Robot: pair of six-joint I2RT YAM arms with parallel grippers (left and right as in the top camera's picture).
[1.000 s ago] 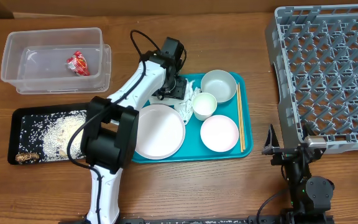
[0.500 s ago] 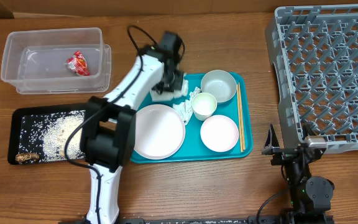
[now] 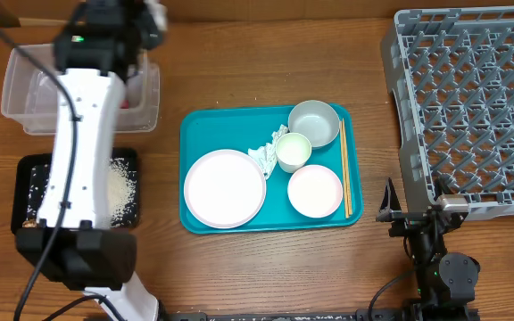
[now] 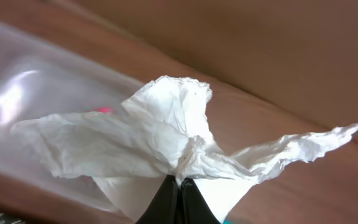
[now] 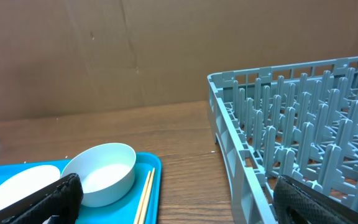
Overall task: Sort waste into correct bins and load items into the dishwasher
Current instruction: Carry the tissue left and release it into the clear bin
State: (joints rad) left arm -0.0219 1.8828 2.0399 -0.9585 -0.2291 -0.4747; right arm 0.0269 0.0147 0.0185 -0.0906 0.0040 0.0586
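Note:
My left gripper [image 4: 180,182] is shut on a crumpled white napkin [image 4: 166,134] and holds it in the air above the clear tub [image 4: 17,93]. Overhead, that gripper [image 3: 143,20] hangs over the tub's [image 3: 20,89] far right corner. A speck of the red wrapper [image 4: 104,110] shows through the tub. Another napkin [image 3: 265,154] lies on the teal tray [image 3: 205,129] beside the cup [image 3: 294,152], bowl [image 3: 314,123], two white plates [image 3: 225,188] and chopsticks [image 3: 344,169]. My right gripper [image 5: 185,208] stands open and holds nothing, low beside the grey dish rack [image 3: 471,107].
The black tray [image 3: 23,183] at the left holds scattered rice [image 3: 119,183]; my left arm crosses over it. The dish rack's near wall [image 5: 241,155] stands just right of the teal tray [image 5: 157,165], with the bowl [image 5: 104,174] and chopsticks [image 5: 143,199] in front.
My left gripper closed on a napkin on the teal tray, lifted it and swung back left to above the clear tub. The right arm has not moved.

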